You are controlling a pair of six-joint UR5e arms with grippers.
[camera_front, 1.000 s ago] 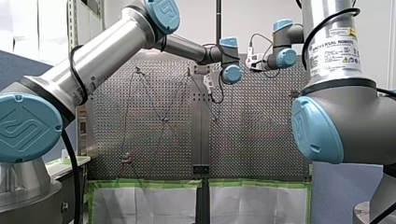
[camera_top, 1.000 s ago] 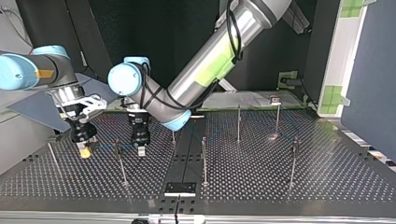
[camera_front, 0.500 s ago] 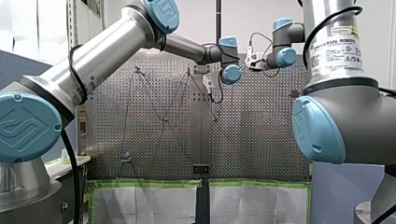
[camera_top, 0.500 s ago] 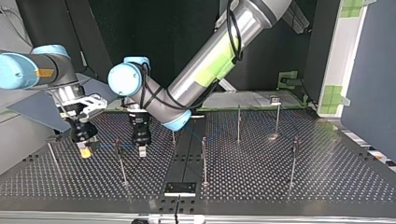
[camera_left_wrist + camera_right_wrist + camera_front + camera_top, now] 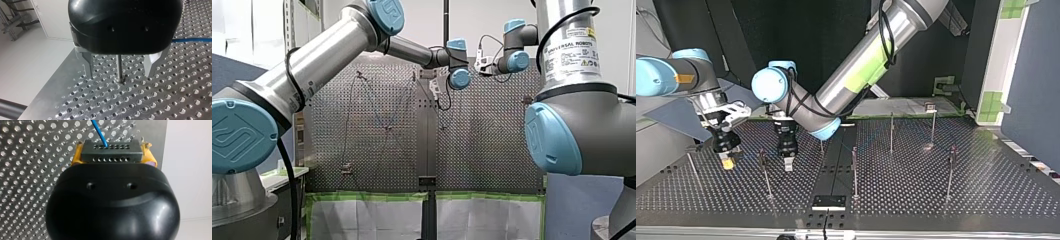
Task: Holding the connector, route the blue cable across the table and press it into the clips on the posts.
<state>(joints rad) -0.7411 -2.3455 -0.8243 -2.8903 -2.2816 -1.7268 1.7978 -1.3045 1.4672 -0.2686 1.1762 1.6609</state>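
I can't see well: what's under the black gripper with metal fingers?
A metal post stands on the table between my left gripper's open fingers. Its body hides the post's top.

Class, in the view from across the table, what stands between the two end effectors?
One thin upright post, seen in the top view between my right end effector and my left end effector.

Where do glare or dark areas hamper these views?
Top view: blackness beyond the table, a bright glint on it beside a post. Left wrist view: the left gripper hides much of the table. Right wrist view: highlights on the right gripper.
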